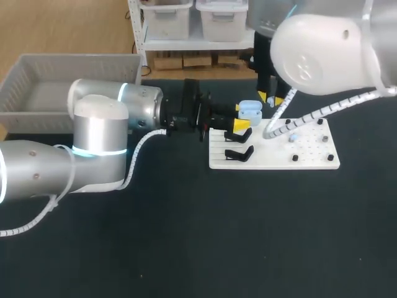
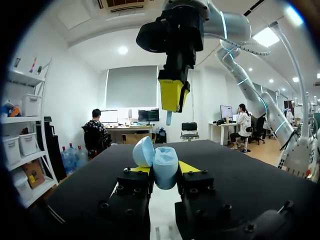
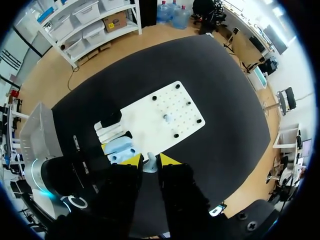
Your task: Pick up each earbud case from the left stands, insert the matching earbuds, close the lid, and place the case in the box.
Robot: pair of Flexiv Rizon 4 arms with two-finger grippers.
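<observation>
My left gripper (image 2: 164, 170) is shut on a light blue earbud case (image 2: 165, 161), whose lid (image 2: 143, 151) stands open. In the head view the case (image 1: 250, 111) is held just above the far left corner of the white board (image 1: 310, 158). Higher than the open case and off to its right hangs my right gripper (image 2: 173, 96), shut on a small pale blue earbud (image 2: 169, 118). The right wrist view shows that earbud (image 3: 149, 165) between the yellow tips, with the case (image 3: 120, 148) just below and beside it. Another earbud (image 3: 167, 118) rests on the board's pegged area.
Two black stands (image 1: 239, 134) (image 1: 239, 153) sit at the board's left end, both without a case. Small black pegs (image 1: 330, 157) dot the board's right part. A grey box (image 1: 37, 68) stands at the table's far left. The dark tabletop stretches toward the front.
</observation>
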